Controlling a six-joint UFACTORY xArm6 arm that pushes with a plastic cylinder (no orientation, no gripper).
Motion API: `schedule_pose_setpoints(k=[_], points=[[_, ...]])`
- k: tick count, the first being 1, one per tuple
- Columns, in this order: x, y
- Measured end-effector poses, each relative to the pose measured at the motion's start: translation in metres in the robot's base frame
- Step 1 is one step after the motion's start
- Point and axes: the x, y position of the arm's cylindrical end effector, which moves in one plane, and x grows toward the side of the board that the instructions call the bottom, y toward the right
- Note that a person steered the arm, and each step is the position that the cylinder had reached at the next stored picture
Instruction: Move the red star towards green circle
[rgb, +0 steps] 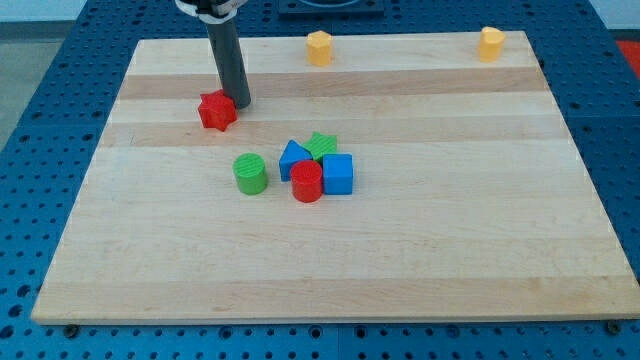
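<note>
In the upper left of the frame, my tip (242, 103), a bare rod grasping nothing, touches the small red plastic star block (216, 111) on its right; the short green plastic cylinder (250, 172) lies lower right, so the push has barely begun and I judge the tip must first shift above the star.

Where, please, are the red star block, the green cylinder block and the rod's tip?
red star block (216, 111), camera view, top face.
green cylinder block (250, 166), camera view, top face.
my tip (242, 103), camera view, rod's lower end.

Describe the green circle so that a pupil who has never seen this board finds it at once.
Start at the wooden board and find the block cluster near its middle. The green circle stands apart at the cluster's left edge, a plain round cylinder, unlike the green star behind.
</note>
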Motion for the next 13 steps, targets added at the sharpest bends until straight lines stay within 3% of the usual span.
schedule_pose_setpoints(k=[2,3,4,6,9,11,13], points=[[-0.029,-0.040],[-0.010,-0.065],[0.018,-0.061],[0.026,-0.059],[-0.008,-0.067],[-0.030,-0.029],[0.009,-0.027]])
